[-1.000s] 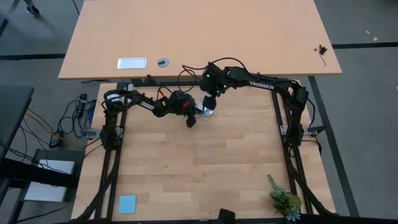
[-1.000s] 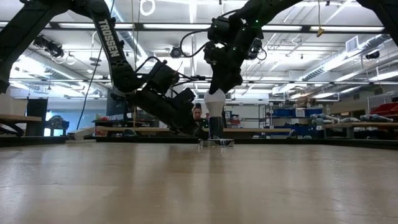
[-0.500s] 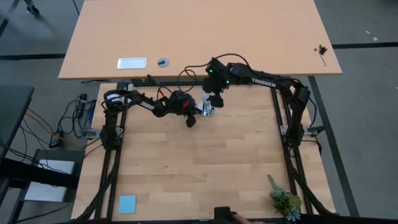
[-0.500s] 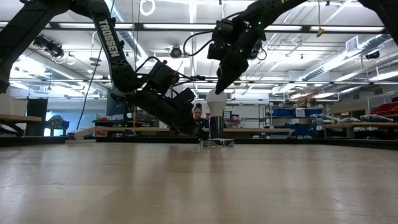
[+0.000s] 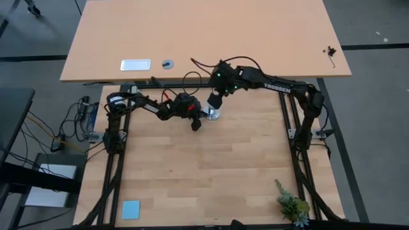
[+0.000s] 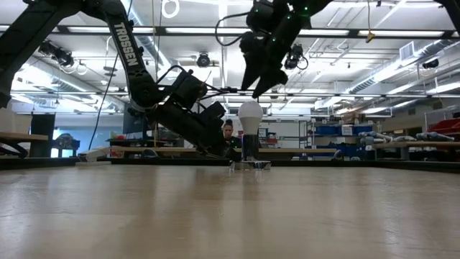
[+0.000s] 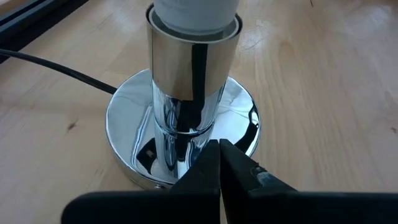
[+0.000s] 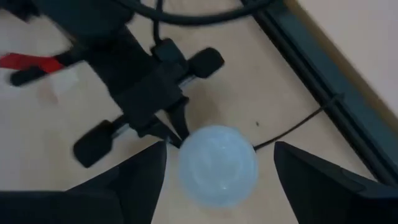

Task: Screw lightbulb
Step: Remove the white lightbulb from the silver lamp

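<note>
The white lightbulb (image 6: 250, 114) stands upright with its base in the chrome tube (image 7: 193, 68) of the silver socket (image 5: 213, 115), which stands on the table near its far edge. My right gripper (image 6: 259, 80) is open above the bulb and clear of it. In the right wrist view its fingers stand on either side of the bulb (image 8: 217, 165) without touching. My left gripper (image 7: 219, 148) is shut, low beside the socket on the table's left side (image 5: 203, 117), with its tips on the socket's round base disc (image 7: 124, 124). My left gripper touches the socket's base disc (image 7: 244, 134) with its shut fingertips, near the foot of the chrome tube. The fingers slant down from the table's left side. The socket stands upright, its disc flat on the table.
A black cord (image 7: 56, 65) runs from the socket toward the far edge. A blue square (image 5: 130, 209) lies at the near left and a small plant (image 5: 292, 207) at the near right. A person (image 6: 228, 133) shows in the room beyond the socket.
My right gripper has let go of the bulb and gone straight up, from around the bulb's top to well clear above it. The bulb has stayed upright in the socket. My left gripper has kept still.
</note>
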`<state>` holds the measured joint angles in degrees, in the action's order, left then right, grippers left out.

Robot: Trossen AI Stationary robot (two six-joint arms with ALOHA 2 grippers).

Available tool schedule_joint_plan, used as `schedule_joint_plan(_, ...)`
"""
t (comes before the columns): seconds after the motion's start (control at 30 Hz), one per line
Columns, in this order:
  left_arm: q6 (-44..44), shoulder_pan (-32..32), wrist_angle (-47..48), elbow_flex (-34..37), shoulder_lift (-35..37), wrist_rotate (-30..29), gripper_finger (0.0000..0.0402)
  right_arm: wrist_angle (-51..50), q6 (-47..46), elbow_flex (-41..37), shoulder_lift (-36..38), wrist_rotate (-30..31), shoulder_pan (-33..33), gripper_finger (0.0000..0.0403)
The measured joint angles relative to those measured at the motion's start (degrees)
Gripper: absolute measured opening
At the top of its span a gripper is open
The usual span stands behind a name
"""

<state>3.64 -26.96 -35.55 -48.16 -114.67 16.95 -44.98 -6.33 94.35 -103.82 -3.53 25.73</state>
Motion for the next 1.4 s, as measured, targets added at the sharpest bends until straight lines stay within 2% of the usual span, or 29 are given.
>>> schedule_joint_plan(0.2,-0.64,0.0,0.01,0.0,0.0,-0.11,0.0003,0.66,-0.36,-0.2,-3.06,3.97,-0.98,0.0315)
schedule_joint_plan(0.43,-0.61,0.0,0.0,0.0,0.0,-0.2,0.0005,-2.16,-0.08,-0.17,-4.86,4.13,-0.82,0.032)
schedule_joint_plan(0.6,-0.57,0.0,-0.02,0.0,0.0,-0.22,0.0005,-2.41,7.37,-0.06,-4.84,3.61,-0.36,0.0291)
schedule_joint_plan(0.73,-0.54,0.0,-0.01,0.0,0.0,-0.26,0.0005,-2.39,19.44,0.13,-4.81,2.67,0.44,0.0264)
schedule_joint_plan(0.97,0.29,0.01,0.0,0.0,0.0,-0.26,0.0005,-1.87,36.43,0.26,-4.54,2.57,1.08,0.0255)
schedule_joint_plan(1.17,0.58,0.02,0.1,0.0,0.0,-0.2,0.0005,-2.11,39.85,0.48,-4.14,3.66,0.71,0.025)
schedule_joint_plan(1.4,0.62,0.02,0.3,0.0,0.02,0.02,0.0005,-7.0,38.58,6.11,-3.84,5.47,-0.54,0.0238)
